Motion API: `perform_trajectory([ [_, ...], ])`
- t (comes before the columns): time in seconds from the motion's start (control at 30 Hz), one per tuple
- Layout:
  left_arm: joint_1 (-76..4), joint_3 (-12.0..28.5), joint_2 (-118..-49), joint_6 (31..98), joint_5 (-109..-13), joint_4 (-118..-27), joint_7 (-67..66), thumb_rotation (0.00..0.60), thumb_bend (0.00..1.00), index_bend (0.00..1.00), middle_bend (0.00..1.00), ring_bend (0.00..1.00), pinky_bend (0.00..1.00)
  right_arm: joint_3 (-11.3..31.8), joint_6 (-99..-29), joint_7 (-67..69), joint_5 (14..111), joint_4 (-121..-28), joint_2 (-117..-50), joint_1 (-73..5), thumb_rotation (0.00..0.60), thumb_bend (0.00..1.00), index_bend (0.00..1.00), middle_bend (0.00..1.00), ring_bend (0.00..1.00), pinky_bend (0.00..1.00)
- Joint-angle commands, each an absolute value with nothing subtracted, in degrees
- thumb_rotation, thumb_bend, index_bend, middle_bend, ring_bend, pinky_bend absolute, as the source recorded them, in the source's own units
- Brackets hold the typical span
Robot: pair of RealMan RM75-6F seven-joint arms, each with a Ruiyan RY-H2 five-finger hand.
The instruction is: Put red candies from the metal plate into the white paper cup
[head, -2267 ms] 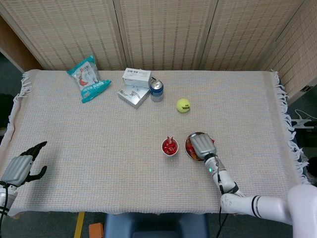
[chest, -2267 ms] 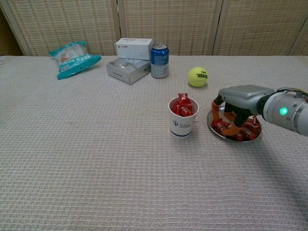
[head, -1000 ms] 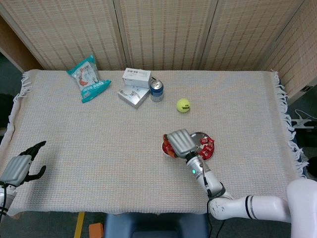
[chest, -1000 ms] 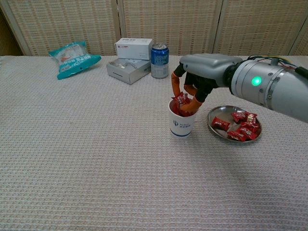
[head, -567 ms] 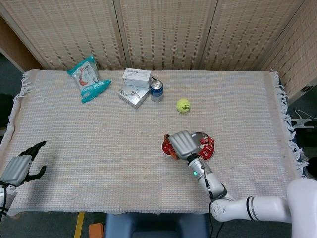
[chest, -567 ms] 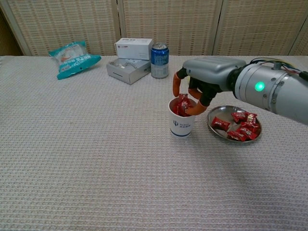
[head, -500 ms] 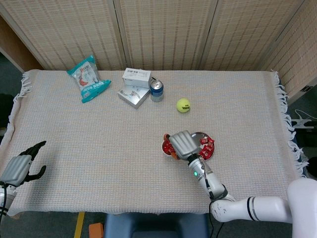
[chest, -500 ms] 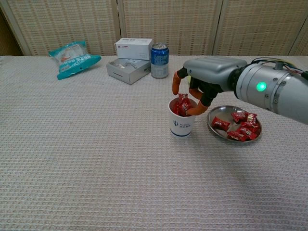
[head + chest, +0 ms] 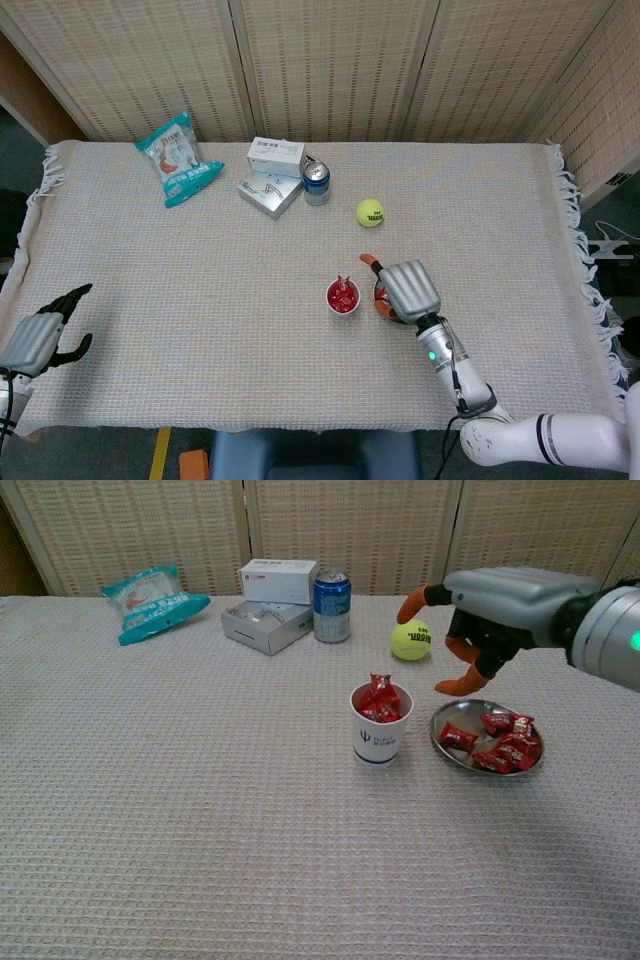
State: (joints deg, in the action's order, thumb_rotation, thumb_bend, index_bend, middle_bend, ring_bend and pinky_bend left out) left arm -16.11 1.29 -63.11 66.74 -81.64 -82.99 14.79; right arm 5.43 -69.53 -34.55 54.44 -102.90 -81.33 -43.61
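In the head view, our right hand hangs over the metal plate, hiding most of it; the white paper cup, heaped with red candies, stands just left of it, toward the table's near edge. Our left hand rests with fingers apart at the near left corner, holding nothing.

In the chest view, the right hand hovers above the plate, fingers spread, empty. Candies lie in the plate, the cup beside it.
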Motion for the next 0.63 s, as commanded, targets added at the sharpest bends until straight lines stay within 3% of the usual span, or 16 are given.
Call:
perform_trajectory([
  [0.03, -15.8, 1.2, -63.3, 67.6, -81.9, -83.8, 13.0, 0.6, 0.45, 0.0, 0.09, 0.14, 0.25, -3.5, -86.1, -28.1, 66.8, -102.1, -74.8, -29.4, 0.6, 0.18, 0.13, 0.58, 0.49, 0.75],
  [0.17, -15.1, 1.3, -63.4, 69.6, -82.2, -84.5, 11.1, 0.6, 0.45, 0.0, 0.06, 0.13, 0.25, -6.8, -94.8, -27.3, 70.2, -97.4, -74.8, -21.2, 0.6, 0.18, 0.07, 0.34, 0.24, 0.44],
  [0.27, -14.4, 1.4, -63.4, 71.6, -82.6, -85.1, 9.6, 0.6, 0.45, 0.0, 0.03, 0.08, 0.25, -7.8, -98.6, -24.8, 71.0, -94.3, -74.7, -16.3, 0.6, 0.18, 0.03, 0.21, 0.11, 0.32],
  [0.43, -13.5, 1.4, -63.7, 73.6, -83.1, -86.1, 7.6, 0.6, 0.44, 0.0, 0.02, 0.06, 0.24, -8.0, -99.6, -19.9, 72.6, -91.9, -72.5, -11.9, 0.6, 0.17, 0.0, 0.07, 0.0, 0.22],
  [0.63, -13.5, 1.5, -63.9, 73.8, -83.3, -86.1, 6.8, 0.6, 0.44, 0.0, 0.01, 0.04, 0.21, -6.7, -99.4, -19.1, 74.6, -93.7, -70.4, -9.8, 0.6, 0.17, 0.0, 0.04, 0.0, 0.17],
])
